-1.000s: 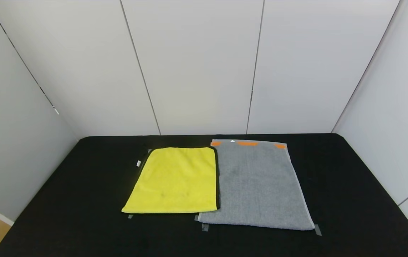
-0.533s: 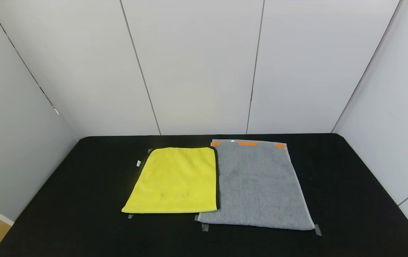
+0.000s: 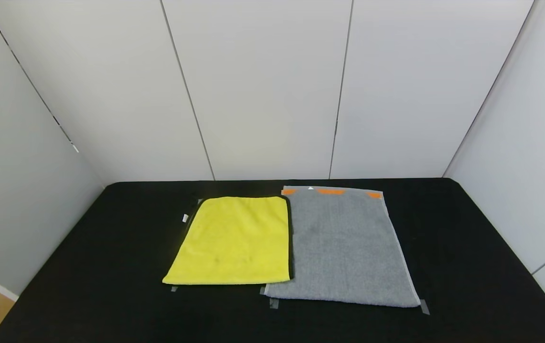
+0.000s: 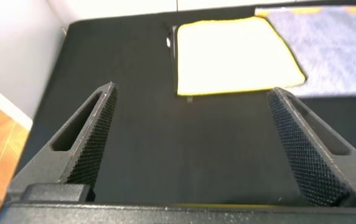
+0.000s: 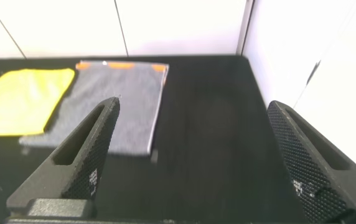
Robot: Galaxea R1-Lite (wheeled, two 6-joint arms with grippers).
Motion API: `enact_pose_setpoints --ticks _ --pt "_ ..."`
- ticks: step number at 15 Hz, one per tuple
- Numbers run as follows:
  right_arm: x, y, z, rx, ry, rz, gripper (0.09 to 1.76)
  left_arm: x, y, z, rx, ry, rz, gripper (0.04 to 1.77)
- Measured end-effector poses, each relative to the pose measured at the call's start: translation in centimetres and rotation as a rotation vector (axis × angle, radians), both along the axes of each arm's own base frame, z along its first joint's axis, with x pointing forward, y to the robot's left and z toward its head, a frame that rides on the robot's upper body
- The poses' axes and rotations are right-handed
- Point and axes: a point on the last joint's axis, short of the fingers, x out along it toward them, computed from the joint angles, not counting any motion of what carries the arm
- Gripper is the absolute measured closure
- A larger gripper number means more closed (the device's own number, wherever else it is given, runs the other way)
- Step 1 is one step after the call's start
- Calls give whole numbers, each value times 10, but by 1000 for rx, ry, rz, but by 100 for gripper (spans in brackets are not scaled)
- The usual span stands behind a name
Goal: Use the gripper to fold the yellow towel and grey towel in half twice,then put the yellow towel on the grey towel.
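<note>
Head view shows a black table (image 3: pixel 86 267) with two towels lying flat, side by side. On the left is the yellow towel (image 3: pixel 234 240). It is smooth, soft and fuzzy, shaped like a rectangle, with a thin dark edge and a tiny white tag (image 3: pixel 185 218) sticking out on its left side. Right next to it, with its left edge lying under the yellow towel, is the grey towel (image 3: pixel 344 247). It is bigger and looks rough and loopy. Orange patches (image 3: pixel 330 191) run along its far end, near the white wall (image 3: pixel 263 90).

Small bits of grey tape (image 3: pixel 424 306) sit on the table at the towel corners. I think they mark where each towel should go, so the towels start neat and straight. Both towels are spread fully open, so no folding is done yet.

No arm shows in the head view, so both arms seem to be close to the robot, back from the towels; they are moving up. The left gripper (image 4: pixel 190 149) hangs over bare black table just before the yellow towel. Its two bumpy black fingers (image 4: pixel 91 134) are spread wide and hold nothing. The right gripper (image 5: pixel 193 149) is over the right side of the table, with the grey towel ahead of it and off to one side. Its fingers (image 5: pixel 302 155) are spread wide too, with nothing between them.

Soft cloth is floppy, so I think a corner or edge is the best place to pinch.
</note>
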Motion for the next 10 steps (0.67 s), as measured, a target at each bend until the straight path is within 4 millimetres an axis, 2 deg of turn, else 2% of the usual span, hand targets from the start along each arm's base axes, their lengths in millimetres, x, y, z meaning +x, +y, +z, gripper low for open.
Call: enact_pose_setpoints --ticks 4,7,10 --pt "28 1 55 -11 22 29 14 23 0 54 0 70 -5 9" --pt "61 2 76 -47 94 60 14 42 -1 89 4 168 -33 9" --pt "101 11 89 -68 182 137 14 71 -2 114 12 253 -58 9"
